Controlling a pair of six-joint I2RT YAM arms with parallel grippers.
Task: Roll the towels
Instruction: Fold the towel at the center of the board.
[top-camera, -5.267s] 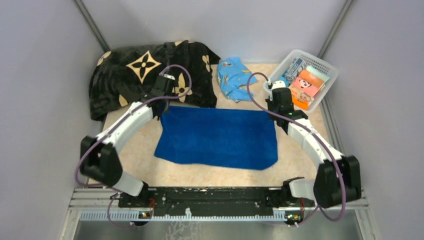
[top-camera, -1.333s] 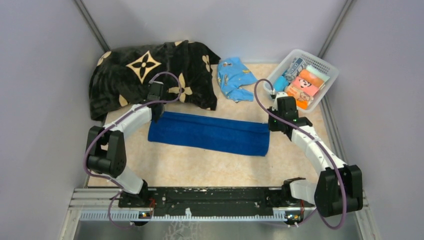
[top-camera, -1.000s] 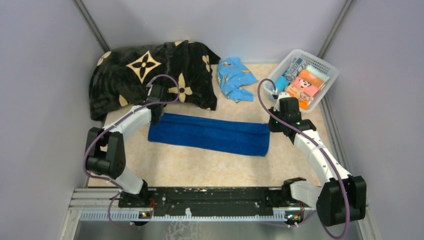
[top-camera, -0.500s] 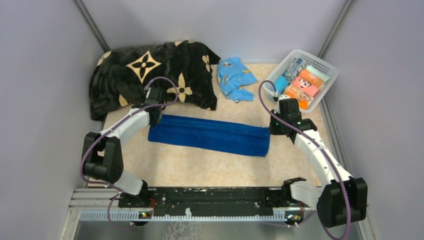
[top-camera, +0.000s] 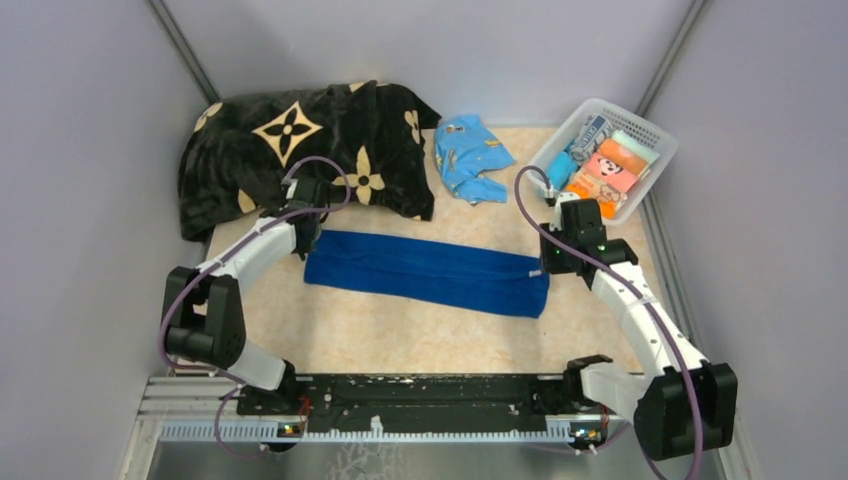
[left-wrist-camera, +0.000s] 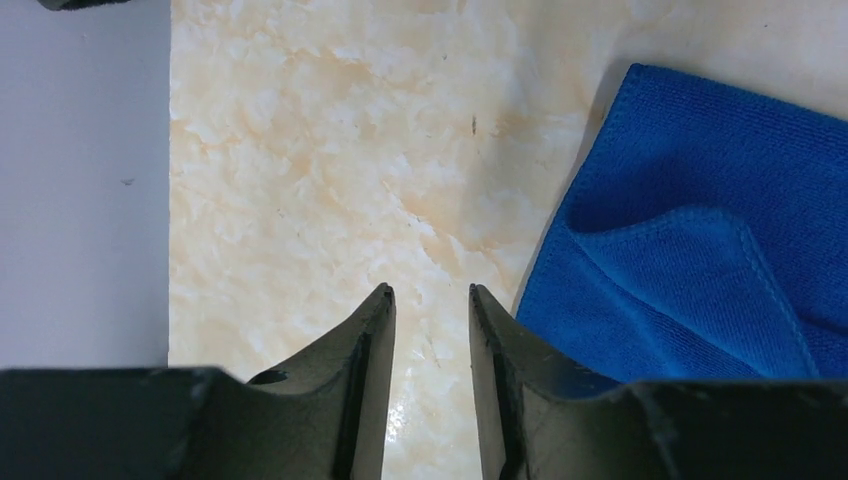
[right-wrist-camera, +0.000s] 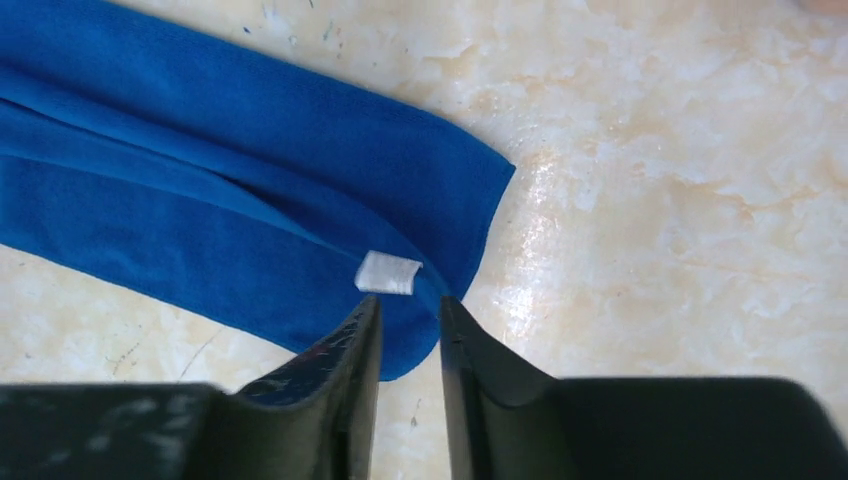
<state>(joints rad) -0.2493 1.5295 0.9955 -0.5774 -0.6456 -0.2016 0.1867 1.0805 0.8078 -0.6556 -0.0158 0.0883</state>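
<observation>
between folds on royal-blue towel (top-camera: 428, 272), with left gripper (left-wrist-camera: 430, 290) and right gripper (right-wrist-camera: 410, 302) parted, empty; next: regrip long edge, roll.

Overhead view and close downward wrist views share the towel (top-camera: 428, 272).

We see the royal-blue towel (top-camera: 427, 272) folded into a long band across the table (top-camera: 400, 335), with the left end effector (top-camera: 305, 236) at its left end and the right end effector (top-camera: 549, 263) at its right. The black blanket (top-camera: 290, 140), turquoise towel (top-camera: 467, 150) and basket (top-camera: 641, 121) lie along the far side.
</observation>
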